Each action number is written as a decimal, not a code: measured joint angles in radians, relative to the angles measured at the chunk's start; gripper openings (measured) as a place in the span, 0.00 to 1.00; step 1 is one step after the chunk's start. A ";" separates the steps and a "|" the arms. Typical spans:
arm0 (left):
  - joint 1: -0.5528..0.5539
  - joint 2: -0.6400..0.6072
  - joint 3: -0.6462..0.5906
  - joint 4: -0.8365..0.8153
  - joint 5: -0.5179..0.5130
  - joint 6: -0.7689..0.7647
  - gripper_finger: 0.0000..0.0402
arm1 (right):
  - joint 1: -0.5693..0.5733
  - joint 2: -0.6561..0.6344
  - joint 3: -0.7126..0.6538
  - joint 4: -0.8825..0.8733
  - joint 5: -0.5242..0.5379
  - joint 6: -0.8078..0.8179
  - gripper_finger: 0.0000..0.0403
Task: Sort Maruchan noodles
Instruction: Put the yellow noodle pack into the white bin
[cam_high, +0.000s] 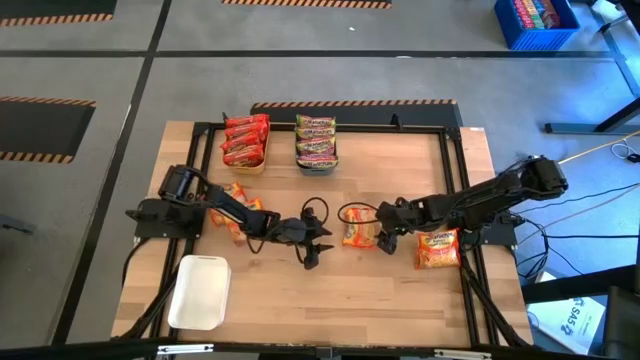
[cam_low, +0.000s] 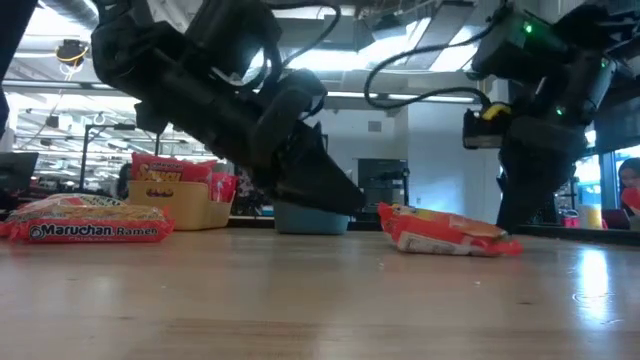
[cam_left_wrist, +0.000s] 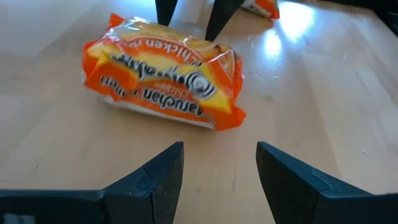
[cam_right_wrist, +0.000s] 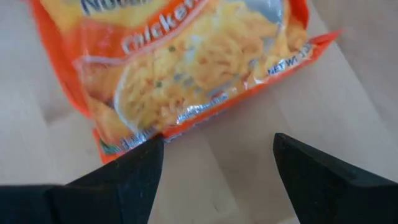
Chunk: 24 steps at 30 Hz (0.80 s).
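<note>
Starting far left on the wooden table (cam_high: 420, 300): white tray (cam_high: 199, 292) sitting near the front corner, nothing in it. Just behind that, a couple of orange packets (cam_high: 238, 205) lying loose by the left arm, partly under it. Further back, yellow tray (cam_high: 246, 140) stacked with red packets (cam_high: 245, 138), and right beside it a blue-grey tray (cam_high: 317, 160) holding green-edged packets (cam_high: 316, 138). Then the left gripper (cam_high: 314, 250) around the middle of the table, low over the wood, fingers spread apart and holding nothing, pointed at the orange chicken packet (cam_left_wrist: 163, 81) lying flat a little ahead of it. Same packet right in front of the right gripper (cam_right_wrist: 214, 165) too, coming from the other side, jaws wide apart, empty, tips almost at the packet's edge but can't tell if touching. Further right, one more orange packet (cam_high: 438, 247) flat on the table beside the right arm's base, near the table's right edge. Off-table top right, a blue bin (cam_high: 535, 22) on the floor
</note>
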<state>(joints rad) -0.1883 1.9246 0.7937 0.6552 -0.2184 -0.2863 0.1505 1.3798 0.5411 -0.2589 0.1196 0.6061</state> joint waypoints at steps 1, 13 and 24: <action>0.000 0.003 0.000 -0.001 -0.001 0.000 0.48 | 0.000 0.002 -0.009 0.006 0.000 -0.010 0.71; 0.002 -0.057 0.002 -0.072 -0.030 -0.009 0.48 | 0.053 0.097 -0.052 0.410 -0.025 -0.105 0.71; 0.117 -0.143 0.002 -0.163 0.000 -0.079 0.50 | 0.052 0.099 -0.051 0.386 0.025 -0.111 0.71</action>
<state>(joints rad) -0.0712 1.7817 0.7952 0.4923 -0.2188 -0.3656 0.2028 1.4788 0.4896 0.1268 0.1450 0.4949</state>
